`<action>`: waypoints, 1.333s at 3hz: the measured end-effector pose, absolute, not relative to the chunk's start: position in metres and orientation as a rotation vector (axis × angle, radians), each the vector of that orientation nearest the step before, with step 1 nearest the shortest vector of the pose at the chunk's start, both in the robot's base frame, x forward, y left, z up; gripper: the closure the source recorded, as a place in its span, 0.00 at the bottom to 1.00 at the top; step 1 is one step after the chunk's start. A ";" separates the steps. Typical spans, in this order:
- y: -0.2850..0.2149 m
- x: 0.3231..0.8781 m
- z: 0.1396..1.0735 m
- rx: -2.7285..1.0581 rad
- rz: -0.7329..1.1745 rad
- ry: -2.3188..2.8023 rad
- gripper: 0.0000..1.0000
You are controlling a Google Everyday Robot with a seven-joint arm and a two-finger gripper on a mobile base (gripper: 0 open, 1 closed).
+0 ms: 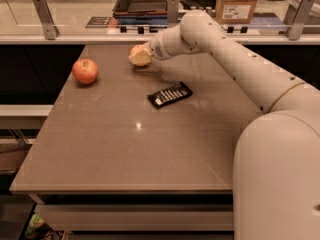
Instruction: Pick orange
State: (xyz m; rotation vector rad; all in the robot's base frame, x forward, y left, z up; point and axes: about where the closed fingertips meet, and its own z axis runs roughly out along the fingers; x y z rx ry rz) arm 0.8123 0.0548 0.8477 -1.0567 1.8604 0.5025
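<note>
The orange (135,49) sits at the far middle of the brown table (125,154). Only its top shows as a pale orange patch. My gripper (140,57) reaches in from the right, and its pale fingers (142,59) are closed around the orange and cover most of it. The fruit is at or just above the tabletop, with a shadow right under it. My white arm runs from the lower right up to the gripper.
A red apple (85,71) with yellowish patches stands on the table to the left of the gripper. A black flat packet (170,94) lies in front of the gripper. Behind the table is a counter rail with a tray (144,1) and a cardboard box (236,3).
</note>
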 end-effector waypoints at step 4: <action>0.041 0.803 0.932 -1.070 0.469 1.696 1.00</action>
